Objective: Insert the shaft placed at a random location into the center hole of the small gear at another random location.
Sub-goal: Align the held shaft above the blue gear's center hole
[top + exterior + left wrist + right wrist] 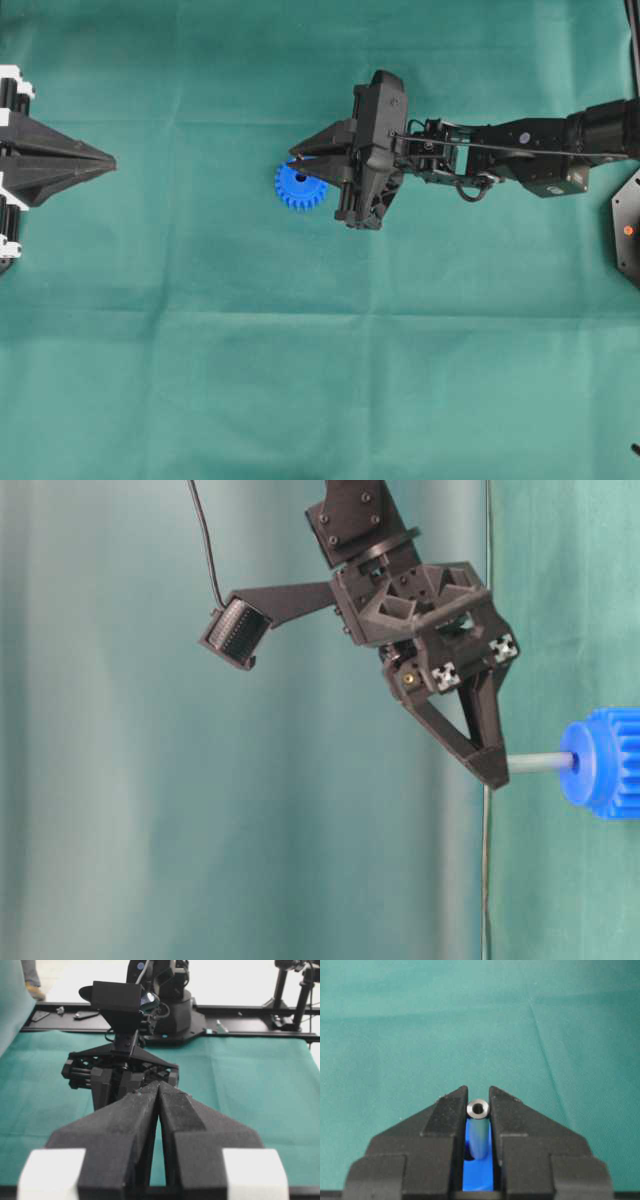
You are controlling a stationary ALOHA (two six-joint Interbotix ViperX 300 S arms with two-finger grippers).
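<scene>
The small gear [298, 188] is a bright blue toothed wheel lying flat on the green cloth near the middle. My right gripper [296, 166] hangs over it, shut on the shaft [479, 1130], a short silver-grey pin with a shiny ring end. The table-level view shows the shaft [540, 763] running from the fingertips [492, 770] straight to the gear's hub [605, 762]. Its lower end meets the center hole [470, 1153], seen as a dark crescent beside the pin. My left gripper [110, 160] rests at the far left, shut and holding nothing [159, 1085].
Green cloth [300, 380] covers the whole table. A black arm base [628, 230] sits at the right edge. In the left wrist view the right arm [125, 1060] stands straight ahead, with a black frame rail [250, 1035] behind it.
</scene>
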